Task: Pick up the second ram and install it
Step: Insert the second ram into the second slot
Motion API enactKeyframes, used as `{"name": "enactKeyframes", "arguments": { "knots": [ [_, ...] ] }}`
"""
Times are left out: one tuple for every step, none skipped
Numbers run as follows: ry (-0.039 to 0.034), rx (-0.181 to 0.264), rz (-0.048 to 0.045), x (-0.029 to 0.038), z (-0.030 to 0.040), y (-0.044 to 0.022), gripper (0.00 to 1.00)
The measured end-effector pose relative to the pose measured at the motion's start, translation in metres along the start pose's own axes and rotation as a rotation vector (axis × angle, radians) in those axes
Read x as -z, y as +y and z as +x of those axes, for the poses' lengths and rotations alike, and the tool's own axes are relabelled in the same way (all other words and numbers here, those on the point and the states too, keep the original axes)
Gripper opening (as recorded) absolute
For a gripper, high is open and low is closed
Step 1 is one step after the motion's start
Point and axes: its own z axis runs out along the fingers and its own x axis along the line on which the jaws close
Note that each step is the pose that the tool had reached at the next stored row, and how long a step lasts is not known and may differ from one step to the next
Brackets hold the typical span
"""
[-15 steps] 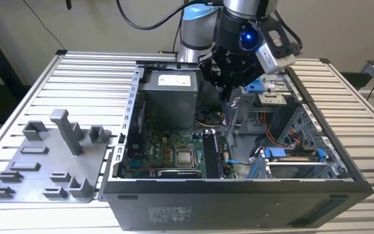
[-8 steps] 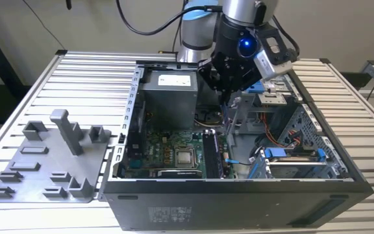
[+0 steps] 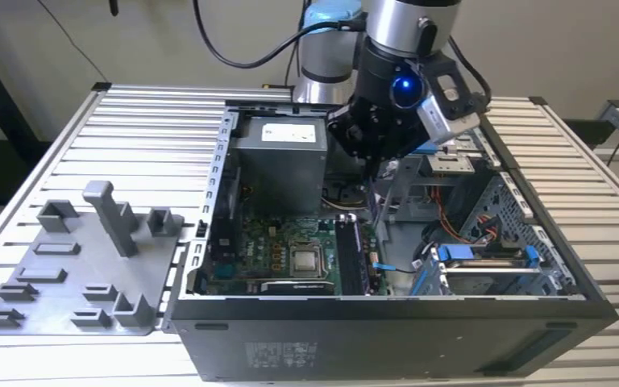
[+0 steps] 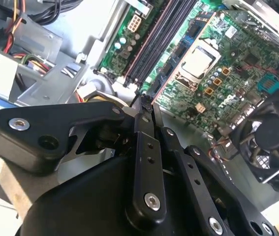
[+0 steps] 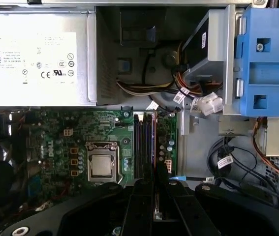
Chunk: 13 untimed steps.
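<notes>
My gripper [image 3: 377, 181] hangs inside the open computer case [image 3: 396, 322], over the green motherboard [image 3: 267, 258]. In the first wrist view its black fingers [image 5: 144, 206] are shut on the second ram [image 5: 154, 147], which shows edge-on as a thin reddish-dark strip. The ram lies lengthwise just above the dark memory slots [image 5: 140, 145], next to the processor socket [image 5: 101, 165]. In the second wrist view the gripper [image 4: 144, 105] has its fingertips closed together above the end of the slots [image 4: 151, 44]. From the exterior view the ram [image 3: 375, 211] reads as a thin dark stick below the gripper.
A grey power supply [image 3: 277, 149] fills the case's far corner, with cable bundles [image 5: 188, 96] beside it. On the exterior view's right sits a blue drive bracket [image 3: 482, 254]. A black fan [image 4: 272, 137] borders the motherboard. A grey fixture plate [image 3: 73, 266] lies outside the case at the exterior view's left.
</notes>
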Motion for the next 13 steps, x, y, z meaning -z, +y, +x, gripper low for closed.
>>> {"name": "enactKeyframes", "arguments": {
  "knots": [
    [0.0000, 0.000, 0.0001, -0.0014, -0.0001, -0.0001, 0.14],
    [0.0001, 0.000, 0.0001, -0.0028, -0.0002, -0.0003, 0.14],
    [0.0000, 0.000, 0.0001, -0.0041, -0.0003, -0.0005, 0.14],
    [0.0001, 0.000, 0.0002, -0.0055, -0.0005, -0.0006, 0.14],
    [0.0000, 0.000, 0.0000, -0.0070, -0.0006, -0.0008, 0.14],
    [0.0000, 0.000, 0.0000, -0.0083, -0.0007, -0.0010, 0.14],
    [0.0000, 0.000, 0.0000, -0.0096, -0.0009, -0.0012, 0.14],
    [0.0000, 0.000, 0.0000, -0.0109, -0.0010, -0.0014, 0.14],
    [0.0000, 0.000, 0.0001, -0.0122, -0.0010, -0.0015, 0.14],
    [0.0000, 0.000, 0.0001, -0.0136, -0.0010, -0.0016, 0.14],
    [0.0000, 0.000, 0.0000, -0.0150, -0.0011, -0.0016, 0.14],
    [-0.0002, 0.000, 0.0001, -0.0166, -0.0011, -0.0017, 0.14],
    [-0.0003, 0.000, 0.0001, -0.0181, -0.0011, -0.0017, 0.14]
  ]
}}
